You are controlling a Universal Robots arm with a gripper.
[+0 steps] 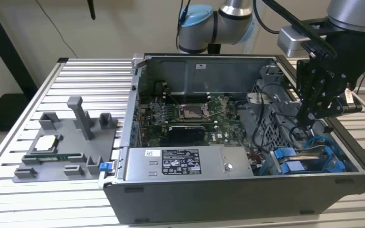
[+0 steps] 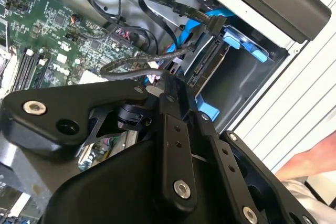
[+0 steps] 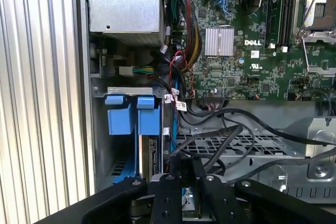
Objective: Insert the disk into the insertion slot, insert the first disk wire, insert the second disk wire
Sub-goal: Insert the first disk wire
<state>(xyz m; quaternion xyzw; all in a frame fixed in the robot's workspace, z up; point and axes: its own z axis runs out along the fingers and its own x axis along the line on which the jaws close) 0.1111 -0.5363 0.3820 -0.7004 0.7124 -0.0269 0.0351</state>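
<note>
Here we see the end effector [image 1: 304, 121] hanging over the computer case [image 1: 233, 199], just above the insertion slot [image 2: 239, 85]. The disk [image 3: 152, 158] sits in that slot, its blue carrier tabs [image 3: 131, 114] showing. Black wires [image 3: 226, 135] run close by the end effector; it looks nearly shut, but we cannot tell whether it holds one.

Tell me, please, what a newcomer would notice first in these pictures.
First comes the open computer case on the slatted table, with its green motherboard lying bare in the middle. Next, the bright blue plastic of the insertion slot stands out at the case's corner on the exterior view's right. The black gripper hangs over the case close to that blue plastic.
</note>
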